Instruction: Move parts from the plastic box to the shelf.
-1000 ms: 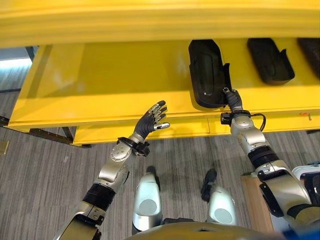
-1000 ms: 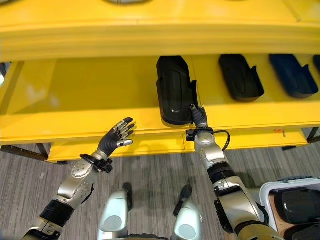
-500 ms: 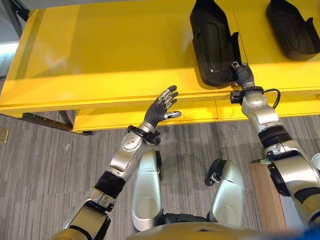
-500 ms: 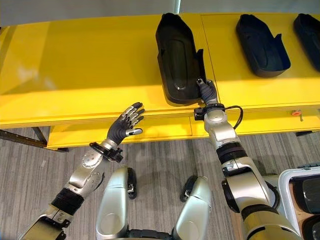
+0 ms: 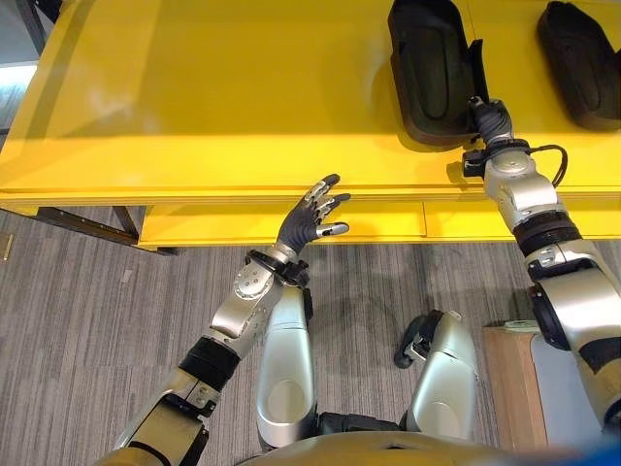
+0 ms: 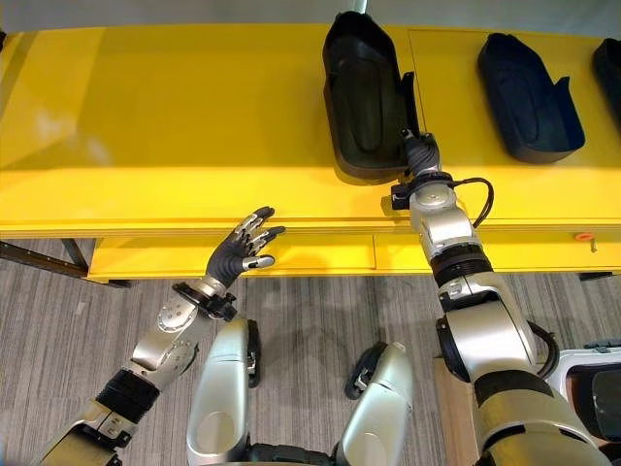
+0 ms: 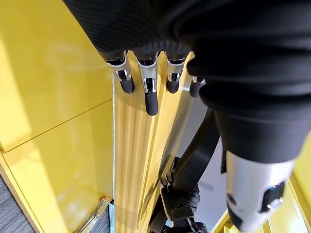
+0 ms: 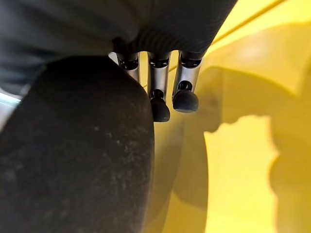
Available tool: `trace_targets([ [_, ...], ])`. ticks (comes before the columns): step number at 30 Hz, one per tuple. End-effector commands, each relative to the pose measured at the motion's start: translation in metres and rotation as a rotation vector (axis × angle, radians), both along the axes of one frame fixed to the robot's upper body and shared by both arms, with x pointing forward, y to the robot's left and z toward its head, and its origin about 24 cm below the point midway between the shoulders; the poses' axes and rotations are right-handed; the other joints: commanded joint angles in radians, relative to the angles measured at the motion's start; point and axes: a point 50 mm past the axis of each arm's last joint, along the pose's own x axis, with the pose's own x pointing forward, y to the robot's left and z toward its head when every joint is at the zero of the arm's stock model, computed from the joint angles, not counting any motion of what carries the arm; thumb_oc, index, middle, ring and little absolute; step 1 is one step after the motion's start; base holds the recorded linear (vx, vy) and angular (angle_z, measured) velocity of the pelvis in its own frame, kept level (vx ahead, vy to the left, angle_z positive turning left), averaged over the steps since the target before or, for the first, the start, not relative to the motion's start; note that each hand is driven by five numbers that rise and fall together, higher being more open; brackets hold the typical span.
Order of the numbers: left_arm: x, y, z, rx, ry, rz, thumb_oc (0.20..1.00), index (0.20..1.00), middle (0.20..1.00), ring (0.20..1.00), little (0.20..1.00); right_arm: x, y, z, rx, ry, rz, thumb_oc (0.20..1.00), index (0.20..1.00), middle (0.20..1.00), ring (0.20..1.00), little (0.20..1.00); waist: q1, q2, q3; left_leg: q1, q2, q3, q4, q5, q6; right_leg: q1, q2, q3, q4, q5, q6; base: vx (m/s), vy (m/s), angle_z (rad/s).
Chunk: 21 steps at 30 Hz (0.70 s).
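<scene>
— Grey striped floor [image 5: 87, 320] lies nearest. What is just past it?

— The left hand [image 5: 309, 216], raised in front of the yellow shelf's [image 5: 194, 107] front edge, fingers straight and spread, thumb apart, grasping nothing. In the left wrist view its fingers [image 7: 150, 92] point along the shelf edge.

— And the right hand?

— Further in, the right hand [image 6: 421, 155] reaches over the shelf edge to the near right corner of a black part [image 6: 361, 97]. The hand holds that part just above the shelf top, long side running away from the robot. The right wrist view has the dark part [image 8: 73, 155] close against the hand, with straight fingers [image 8: 158, 92] beside it.

— Anything else up there?

— A second black part [image 6: 529, 97] lies on the shelf to the right, apart from the first. The white box [image 6: 594, 388] shows at the lower right, on the floor side.
</scene>
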Motion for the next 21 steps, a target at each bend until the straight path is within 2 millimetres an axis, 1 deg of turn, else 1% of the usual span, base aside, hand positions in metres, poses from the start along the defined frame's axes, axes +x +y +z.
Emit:
trace_targets([
  [1,-0.008,-0.011,0.014,-0.047,-0.074,-0.043,1.0,1.0,1.0,1.0,1.0,0.002,-0.008,0.055,-0.015,-0.168,-0.031,0.2,0.2,0.2,0.2,0.2,0.021,0.021,-0.025,0.073,-0.028,0.09,-0.074,0.004,0.011,0.035,0.073,0.017,0.11,-0.073,-0.02,0.0,0.0,0.0],
  [3,-0.01,-0.011,0.012,-0.044,-0.069,-0.049,1.0,1.0,1.0,1.0,1.0,0.003,-0.01,0.065,-0.031,-0.175,-0.051,0.2,0.2,0.2,0.2,0.2,0.025,0.021,-0.022,0.077,-0.029,0.087,-0.084,0.01,0.009,0.039,0.076,0.015,0.105,-0.072,-0.02,0.0,0.0,0.0],
  [7,-0.012,-0.013,0.012,-0.038,-0.073,-0.06,1.0,1.0,1.0,1.0,1.0,0.003,-0.01,0.072,-0.032,-0.178,-0.055,0.2,0.2,0.2,0.2,0.2,0.029,0.021,-0.016,0.079,-0.028,0.083,-0.099,0.019,0.01,0.041,0.077,0.014,0.094,-0.066,-0.019,0.0,0.0,0.0],
  [9,-0.013,-0.016,0.014,-0.031,-0.085,-0.078,1.0,1.0,1.0,1.0,1.0,0.004,-0.008,0.076,-0.011,-0.182,-0.059,0.2,0.2,0.2,0.2,0.2,0.032,0.022,-0.01,0.082,-0.021,0.08,-0.119,0.035,0.005,0.043,0.071,0.011,0.084,-0.056,-0.016,-0.03,-0.008,0.01],
  [12,-0.014,-0.021,0.017,-0.01,-0.108,-0.139,1.0,1.0,1.0,1.0,1.0,0.006,-0.005,0.085,-0.015,-0.197,-0.072,0.2,0.2,0.2,0.2,0.2,0.034,0.028,-0.003,0.08,-0.019,0.081,-0.131,0.044,0.007,0.04,0.069,0.011,0.082,-0.055,-0.016,-0.04,-0.007,0.0],
  [16,-0.017,-0.028,0.017,0.001,-0.114,-0.198,1.0,1.0,1.0,1.0,1.0,0.007,-0.003,0.091,-0.043,-0.198,-0.067,0.2,0.2,0.2,0.2,0.2,0.033,0.032,-0.003,0.086,-0.018,0.081,-0.149,0.057,0.004,0.046,0.069,0.006,0.078,-0.056,-0.019,0.0,0.0,0.0],
  [18,-0.019,-0.035,0.018,0.006,-0.115,-0.245,1.0,1.0,1.0,1.0,1.0,0.008,0.0,0.095,-0.053,-0.198,-0.071,0.2,0.2,0.2,0.2,0.2,0.03,0.036,0.0,0.09,-0.014,0.083,-0.163,0.066,0.001,0.049,0.064,0.004,0.069,-0.051,-0.019,0.0,0.0,0.0],
  [19,-0.019,-0.037,0.018,0.01,-0.115,-0.254,1.0,1.0,1.0,1.0,1.0,0.008,0.002,0.095,-0.027,-0.193,-0.069,0.2,0.2,0.2,0.2,0.2,0.029,0.037,0.0,0.092,-0.014,0.083,-0.167,0.069,0.001,0.05,0.061,0.004,0.064,-0.047,-0.018,-0.05,0.042,-0.02],
  [21,-0.018,-0.04,0.02,0.018,-0.119,-0.254,1.0,1.0,1.0,1.0,1.0,0.009,0.004,0.099,-0.066,-0.195,-0.082,0.2,0.2,0.2,0.2,0.2,0.027,0.044,0.003,0.09,-0.013,0.086,-0.174,0.073,0.001,0.043,0.056,0.007,0.061,-0.042,-0.013,-0.04,0.034,-0.03],
])
